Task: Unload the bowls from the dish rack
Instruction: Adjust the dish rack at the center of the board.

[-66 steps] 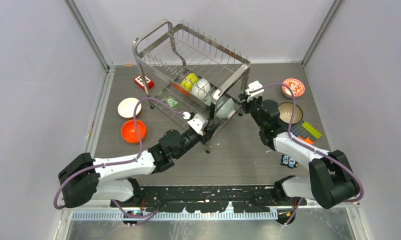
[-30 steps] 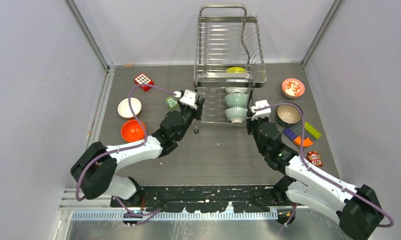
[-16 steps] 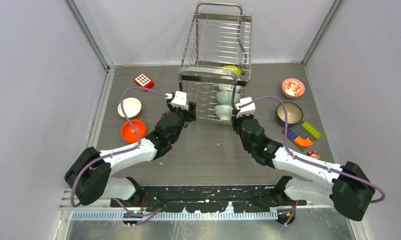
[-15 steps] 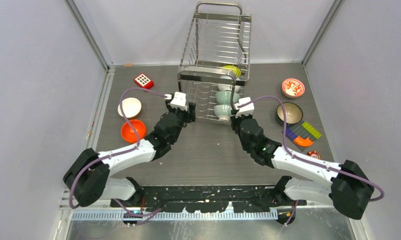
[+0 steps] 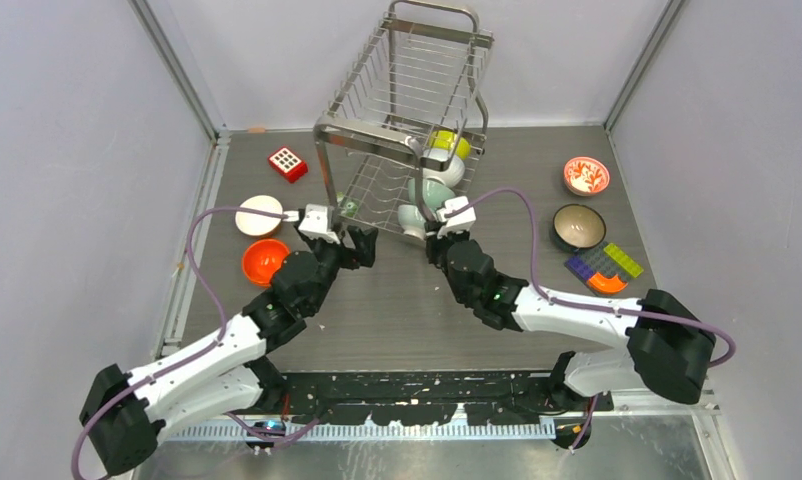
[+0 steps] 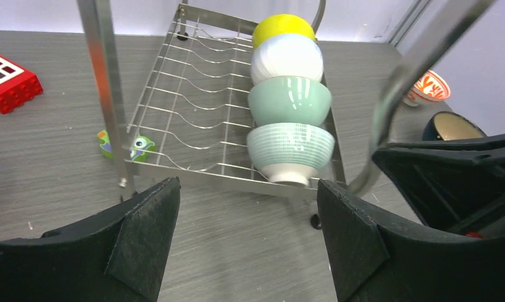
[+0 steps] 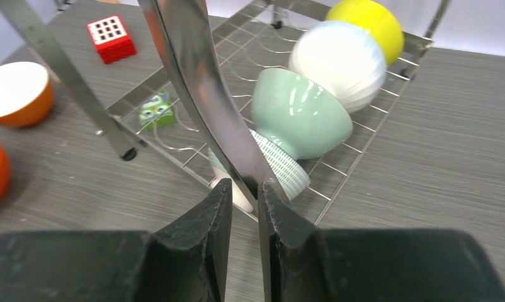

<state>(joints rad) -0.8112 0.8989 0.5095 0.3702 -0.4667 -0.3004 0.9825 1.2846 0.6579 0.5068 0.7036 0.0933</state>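
Your left claw (image 6: 247, 214) just sprang apart off the dish rack (image 5: 407, 80), which has swung skewed right in front of it with four bowls (image 6: 289, 100) still lined up inside, while your right claw (image 7: 243, 192) stays pinched on its post, so unloading can resume.

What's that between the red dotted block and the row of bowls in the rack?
A small green toy with eyes, by a corner post of the dish rack, between the red block and the bowls. The left wrist view shows it clearly.
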